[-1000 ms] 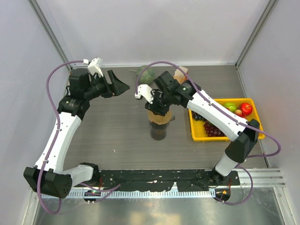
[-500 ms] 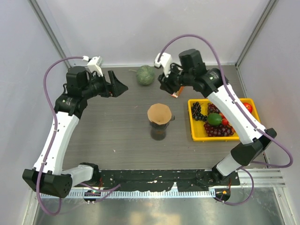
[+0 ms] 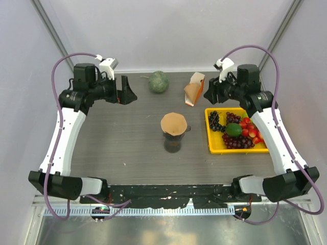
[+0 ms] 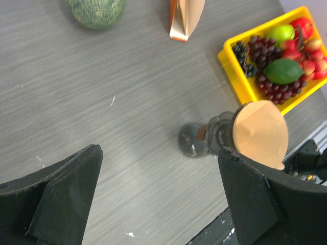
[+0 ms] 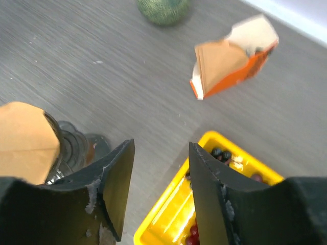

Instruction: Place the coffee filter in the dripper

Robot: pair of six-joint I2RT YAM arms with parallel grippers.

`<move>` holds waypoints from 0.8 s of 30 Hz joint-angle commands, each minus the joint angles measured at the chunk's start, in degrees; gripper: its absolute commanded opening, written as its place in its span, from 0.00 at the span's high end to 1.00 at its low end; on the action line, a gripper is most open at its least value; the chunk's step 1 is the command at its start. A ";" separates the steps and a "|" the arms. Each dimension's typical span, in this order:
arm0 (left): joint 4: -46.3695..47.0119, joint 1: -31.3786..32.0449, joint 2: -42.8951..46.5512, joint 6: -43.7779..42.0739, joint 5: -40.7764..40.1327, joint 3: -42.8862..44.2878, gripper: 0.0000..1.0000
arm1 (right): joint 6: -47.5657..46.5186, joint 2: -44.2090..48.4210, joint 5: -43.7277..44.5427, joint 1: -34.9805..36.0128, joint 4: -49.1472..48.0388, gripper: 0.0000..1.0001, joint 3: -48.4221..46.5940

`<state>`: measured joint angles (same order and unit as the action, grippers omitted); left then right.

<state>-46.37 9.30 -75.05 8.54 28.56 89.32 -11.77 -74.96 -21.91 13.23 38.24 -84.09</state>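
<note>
You have the light-brown paper cone filter (image 3: 173, 123) sitting in the smoky dark-grey plastic funnel dripper (image 3: 176, 136) at the middle of the table (image 3: 127, 143), the left claw (image 4: 159, 153) spread wide and the right claw (image 5: 161, 144) parted, both empty and well away, so the placing looks done and only a seating check seems left.

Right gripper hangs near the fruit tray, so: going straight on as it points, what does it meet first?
Probably bare table between the dripper and the yellow tray; depth is unclear, and the right gripper aims near the tray's corner.
</note>
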 commanded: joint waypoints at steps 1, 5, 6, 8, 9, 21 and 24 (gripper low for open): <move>-7.41 -0.60 -2.38 -5.72 -0.34 3.14 0.00 | 7.36 4.47 -2.78 -4.62 -6.59 0.45 7.43; -8.12 -0.86 -3.26 -7.83 -2.98 0.34 0.00 | 8.17 8.07 -2.79 -6.99 -8.88 0.32 14.46; -8.12 -0.95 -3.00 -8.27 -3.68 -0.54 0.01 | 8.17 9.81 -2.44 -7.26 -9.93 0.30 15.44; -6.72 -0.95 -1.95 -8.27 -5.25 -3.87 0.00 | 8.17 12.28 -1.65 -7.35 -11.42 0.21 18.69; -5.67 -0.95 -1.16 -8.27 -6.14 -5.54 0.00 | 8.08 12.81 -1.47 -7.43 -11.78 0.14 20.44; 4.00 -0.95 10.26 -7.57 -19.76 -26.11 0.00 | 9.31 23.62 2.49 -7.43 -12.31 0.04 32.06; 5.50 -0.95 12.55 -8.27 -21.26 -28.93 0.00 | 10.71 24.51 2.66 -7.43 -13.62 0.05 34.16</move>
<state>-46.24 8.60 -65.82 1.23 11.60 62.63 -3.18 -51.79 -20.58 5.98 28.45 -51.77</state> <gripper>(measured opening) 0.994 0.956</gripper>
